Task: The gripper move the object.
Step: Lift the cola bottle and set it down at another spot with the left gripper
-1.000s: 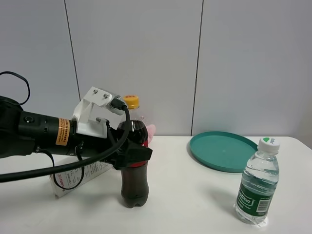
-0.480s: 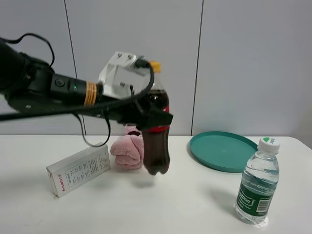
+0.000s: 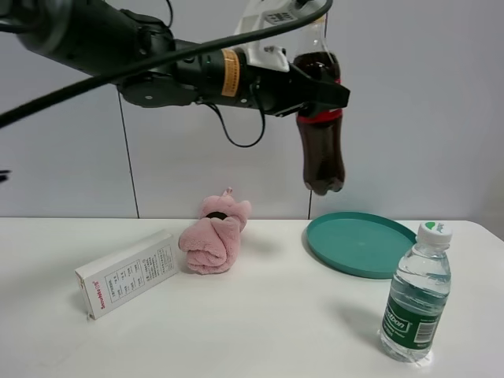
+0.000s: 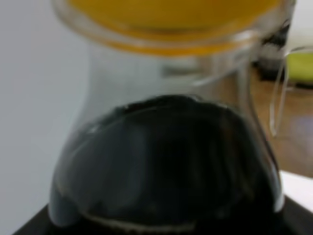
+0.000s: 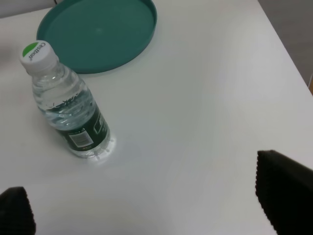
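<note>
Left gripper (image 3: pixel 319 98) is pinching the cola bottle (image 3: pixel 323 157) at its red label. It's holding it upright and high over the table's back edge, I'd guess to clear everything below. Dark cola is filling it to the shoulder, yellow cap (image 4: pixel 171 12) on. The teal plate (image 3: pixel 362 246) back right is sitting empty. Right gripper (image 5: pixel 149 203) is hanging spread, gripping nothing.

— What sort of room is pictured here?
— A robotics test lab: a cabled robot arm (image 3: pixel 118 39) reaches over a white worktop (image 3: pixel 260 315), plain grey wall panels (image 3: pixel 394 94) behind.
— What else points that way?
— Mismatched props set out: teal plate (image 3: pixel 361 242), water bottle (image 3: pixel 416 293), pink towel (image 3: pixel 214 236), small box (image 3: pixel 128 272).
</note>
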Available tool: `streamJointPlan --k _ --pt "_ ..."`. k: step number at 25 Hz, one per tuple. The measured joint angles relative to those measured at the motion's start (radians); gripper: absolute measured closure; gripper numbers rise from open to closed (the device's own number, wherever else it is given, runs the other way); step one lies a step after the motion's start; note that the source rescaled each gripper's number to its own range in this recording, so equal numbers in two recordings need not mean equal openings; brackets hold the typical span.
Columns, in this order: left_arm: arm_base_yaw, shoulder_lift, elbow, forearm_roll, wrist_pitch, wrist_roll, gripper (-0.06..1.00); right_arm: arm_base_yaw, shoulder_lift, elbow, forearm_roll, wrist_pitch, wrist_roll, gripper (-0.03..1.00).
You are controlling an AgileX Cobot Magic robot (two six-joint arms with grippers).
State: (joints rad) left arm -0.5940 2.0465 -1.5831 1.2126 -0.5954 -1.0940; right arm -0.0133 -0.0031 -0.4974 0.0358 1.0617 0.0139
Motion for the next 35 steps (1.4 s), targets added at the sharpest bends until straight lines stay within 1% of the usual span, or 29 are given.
streamJointPlan --k 2,5,6,8,10,12,15,18,21,24,28,30,32,35 --pt "-0.014 0.057 -0.094 0.01 0.005 -0.042 0.94 0.0 0.0 0.0 0.0 0.0 0.0 -0.03" --pt "-0.032 0.138 -0.213 -0.001 0.047 -0.058 0.94 0.0 0.0 0.0 0.0 0.0 0.0 -0.03" --pt "-0.039 0.154 -0.247 -0.022 0.075 -0.054 0.94 0.0 0.0 0.0 0.0 0.0 0.0 -0.03" --pt "-0.052 0.193 -0.299 -0.094 0.15 -0.015 0.94 0.0 0.0 0.0 0.0 0.0 0.002 -0.03" --pt "-0.065 0.221 -0.335 -0.2 0.25 0.071 0.94 0.0 0.0 0.0 0.0 0.0 0.002 -0.03" --pt "-0.076 0.244 -0.361 -0.304 0.35 0.188 0.94 0.0 0.0 0.0 0.0 0.0 0.003 -0.03" --pt "-0.085 0.27 -0.375 -0.485 0.482 0.403 0.94 0.0 0.0 0.0 0.0 0.0 0.003 -0.03" --pt "-0.093 0.295 -0.388 -0.659 0.573 0.587 0.94 0.0 0.0 0.0 0.0 0.0 0.004 -0.03" --pt "-0.111 0.325 -0.421 -0.781 0.64 0.717 0.94 0.0 0.0 0.0 0.0 0.0 0.005 -0.03" --pt "-0.13 0.349 -0.452 -0.861 0.66 0.783 0.94 0.0 0.0 0.0 0.0 0.0 0.006 -0.03" --pt "-0.145 0.363 -0.492 -0.912 0.663 0.804 0.94 0.0 0.0 0.0 0.0 0.0 0.006 -0.03" --pt "-0.149 0.371 -0.52 -0.942 0.664 0.832 0.94 0.0 0.0 0.0 0.0 0.0 0.006 -0.03" --pt "-0.152 0.383 -0.545 -0.994 0.662 0.895 0.94 0.0 0.0 0.0 0.0 0.0 0.006 -0.03" --pt "-0.16 0.407 -0.564 -1.094 0.66 1.024 0.94 0.0 0.0 0.0 0.0 0.0 0.006 -0.03"
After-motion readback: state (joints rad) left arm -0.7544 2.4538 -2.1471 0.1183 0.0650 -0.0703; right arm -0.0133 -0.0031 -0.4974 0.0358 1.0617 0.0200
